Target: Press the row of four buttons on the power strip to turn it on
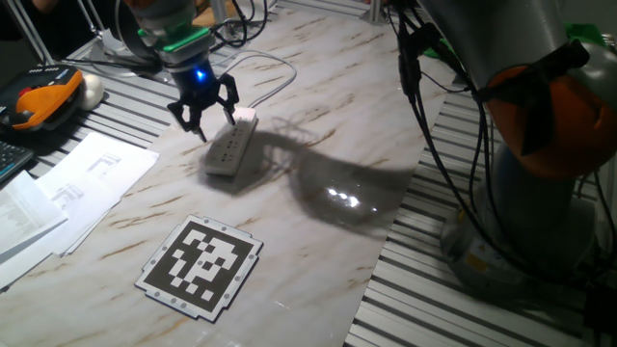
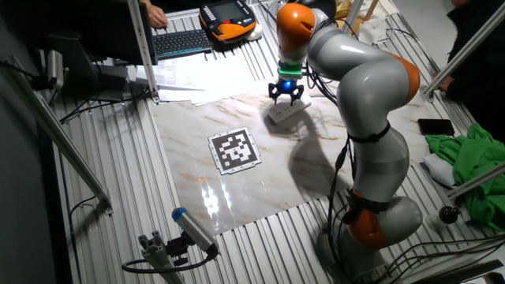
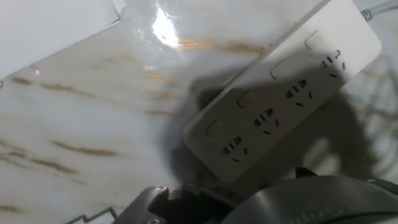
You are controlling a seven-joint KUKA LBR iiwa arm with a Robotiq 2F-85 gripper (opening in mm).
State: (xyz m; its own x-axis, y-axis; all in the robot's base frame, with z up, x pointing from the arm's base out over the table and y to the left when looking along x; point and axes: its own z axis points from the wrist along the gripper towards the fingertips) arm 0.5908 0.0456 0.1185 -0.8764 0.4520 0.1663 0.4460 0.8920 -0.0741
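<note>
Hovering low in the upper left of one fixed view, the gripper (image 1: 204,118) hangs over the power strip (image 1: 230,145) with fingers (image 1: 186,117) spread apart. That white strip lies on the marble table (image 1: 318,116), above the marker board (image 1: 201,264).

A marbled table top (image 1: 318,116) is seen, laid over a slatted metal bench (image 1: 463,308). On it lie a white power strip (image 1: 231,144) with its cable (image 1: 275,69), a marker board (image 1: 201,264) and papers (image 1: 92,172).
</note>
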